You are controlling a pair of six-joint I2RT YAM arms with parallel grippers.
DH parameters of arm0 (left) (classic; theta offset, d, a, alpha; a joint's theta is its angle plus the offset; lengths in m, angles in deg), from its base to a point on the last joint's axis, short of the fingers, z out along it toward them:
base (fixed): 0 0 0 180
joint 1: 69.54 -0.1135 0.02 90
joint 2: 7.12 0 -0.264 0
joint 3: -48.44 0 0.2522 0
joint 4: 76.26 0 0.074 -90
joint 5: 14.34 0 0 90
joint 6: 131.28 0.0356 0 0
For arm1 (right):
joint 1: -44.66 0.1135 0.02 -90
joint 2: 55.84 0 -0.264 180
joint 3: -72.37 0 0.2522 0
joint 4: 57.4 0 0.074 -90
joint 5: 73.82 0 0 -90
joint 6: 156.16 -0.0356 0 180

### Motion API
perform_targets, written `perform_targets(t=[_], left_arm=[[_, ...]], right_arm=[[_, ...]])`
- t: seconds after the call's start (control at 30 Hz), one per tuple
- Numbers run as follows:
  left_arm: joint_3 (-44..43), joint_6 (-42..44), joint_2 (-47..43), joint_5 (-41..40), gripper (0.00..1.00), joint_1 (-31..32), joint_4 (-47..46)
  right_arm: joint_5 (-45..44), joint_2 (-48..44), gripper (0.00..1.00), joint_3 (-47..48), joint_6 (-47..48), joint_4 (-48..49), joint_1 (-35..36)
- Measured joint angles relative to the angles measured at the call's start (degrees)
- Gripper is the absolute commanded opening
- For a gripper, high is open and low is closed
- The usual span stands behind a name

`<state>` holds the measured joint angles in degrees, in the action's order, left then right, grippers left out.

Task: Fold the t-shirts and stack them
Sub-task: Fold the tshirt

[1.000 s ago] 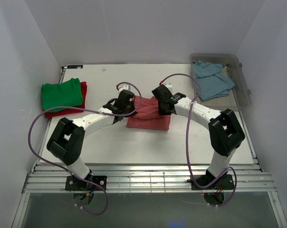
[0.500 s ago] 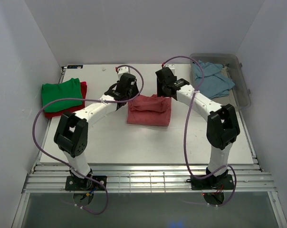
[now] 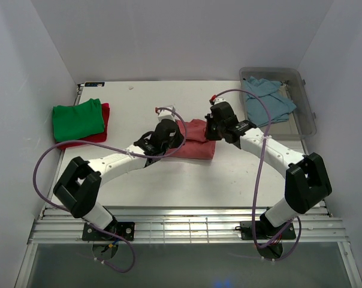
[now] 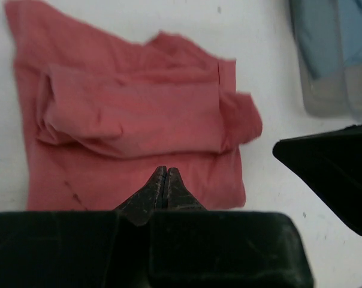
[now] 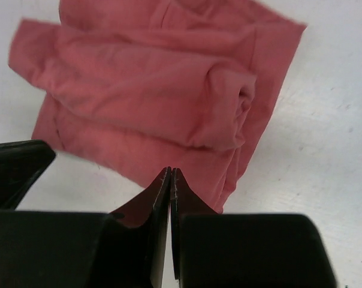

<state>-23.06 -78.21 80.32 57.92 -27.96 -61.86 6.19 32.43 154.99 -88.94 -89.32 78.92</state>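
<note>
The salmon-pink t-shirt (image 3: 194, 143) lies folded and a bit rumpled at the table's middle; it also shows in the left wrist view (image 4: 133, 114) and the right wrist view (image 5: 151, 90). My left gripper (image 3: 171, 133) is shut and empty over its left edge, tips (image 4: 164, 172) well above the cloth. My right gripper (image 3: 216, 124) is shut and empty over its right edge, tips (image 5: 171, 174) above the cloth. The green t-shirt (image 3: 78, 119) lies folded on the red t-shirt (image 3: 100, 137) at the far left. The light blue t-shirt (image 3: 266, 99) lies crumpled in the bin.
The clear plastic bin (image 3: 307, 120) stands at the far right corner; its end shows in the left wrist view (image 4: 325, 90). White walls close in the table on three sides. Purple cables loop off both arms.
Half a second ago both grippers were at the shirt's far edge; they have come back toward me and now sit over its left and right sides. The shirt looks about as wide as before.
</note>
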Motion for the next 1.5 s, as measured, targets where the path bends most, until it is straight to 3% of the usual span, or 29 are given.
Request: perform_targets(t=[0.3,0.7,0.93,1.13,1.27,1.43,1.5], left_arm=[[3.8,-2.5,8.0,4.8,0.00,1.6,-3.8],[2.5,-2.5,14.1,5.6,0.00,1.7,-6.9],[6.3,-3.4,14.1,5.4,0.00,1.7,-8.6],[9.5,-5.2,13.3,5.1,0.00,1.8,-10.8],[11.4,-6.0,12.0,5.1,0.00,1.8,-11.5],[11.4,-5.7,11.5,5.3,0.00,1.8,-10.8],[10.2,-4.9,11.5,5.5,0.00,1.8,-9.4]], right_arm=[[11.7,3.2,0.08,-4.0,-2.4,2.4,0.5],[16.8,12.3,0.08,-2.2,-4.3,5.2,1.2],[14.6,22.9,0.08,10.6,-3.0,3.7,1.2],[3.5,30.0,0.08,27.8,0.1,1.1,-0.2],[-2.9,27.8,0.08,30.1,2.4,2.4,-1.5],[-2.6,16.8,0.08,18.8,4.0,5.7,-1.3],[-0.8,12.2,0.13,13.8,4.0,6.7,-0.7]])
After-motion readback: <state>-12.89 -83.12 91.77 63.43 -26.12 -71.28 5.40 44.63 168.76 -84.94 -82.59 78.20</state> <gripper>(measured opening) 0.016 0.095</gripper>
